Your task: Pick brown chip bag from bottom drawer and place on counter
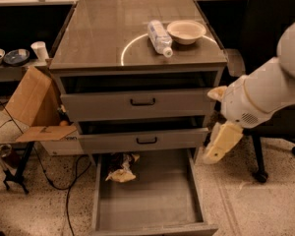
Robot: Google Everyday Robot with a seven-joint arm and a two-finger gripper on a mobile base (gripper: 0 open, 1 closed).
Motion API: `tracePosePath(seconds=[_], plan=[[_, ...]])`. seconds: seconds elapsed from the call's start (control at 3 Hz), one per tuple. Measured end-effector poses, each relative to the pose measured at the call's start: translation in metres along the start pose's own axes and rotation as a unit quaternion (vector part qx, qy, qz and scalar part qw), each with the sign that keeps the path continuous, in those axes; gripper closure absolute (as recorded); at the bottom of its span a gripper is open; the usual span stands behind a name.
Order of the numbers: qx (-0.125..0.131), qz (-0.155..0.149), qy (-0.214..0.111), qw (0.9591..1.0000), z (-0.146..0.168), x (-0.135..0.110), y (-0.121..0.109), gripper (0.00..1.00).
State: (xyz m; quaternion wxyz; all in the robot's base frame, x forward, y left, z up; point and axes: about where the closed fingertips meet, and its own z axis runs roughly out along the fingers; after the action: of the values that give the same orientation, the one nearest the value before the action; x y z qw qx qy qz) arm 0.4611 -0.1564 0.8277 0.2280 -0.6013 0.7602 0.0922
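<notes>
The brown chip bag [119, 167] lies crumpled at the back left corner of the open bottom drawer [147, 200], which is pulled out along the floor with a plain grey inside. The counter [103, 33] is the glossy top of the cabinet, with a pale ring mark. My gripper [219, 118] hangs at the right side of the cabinet, level with the middle drawer and above the bottom drawer's right edge. Its cream fingers [221, 141] are spread apart and hold nothing. It is well right of the bag.
A clear bottle [160, 37] and a pale bowl [186, 31] sit on the counter's right side. The two upper drawers [137, 102] stand slightly open. A tan cardboard box [32, 100] and cables are at the left, a black office chair [275, 43] at the right.
</notes>
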Motion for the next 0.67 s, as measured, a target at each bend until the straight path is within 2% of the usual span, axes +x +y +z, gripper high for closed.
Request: tracePosePath(seconds=[0.33,0.67], plan=[[-0.065,0.055,-0.063,0.9943,0.111,-0.008,0.023,0.0],[-0.124,0.123,-0.118,0.9775,0.211,-0.031,0.049,0.0]])
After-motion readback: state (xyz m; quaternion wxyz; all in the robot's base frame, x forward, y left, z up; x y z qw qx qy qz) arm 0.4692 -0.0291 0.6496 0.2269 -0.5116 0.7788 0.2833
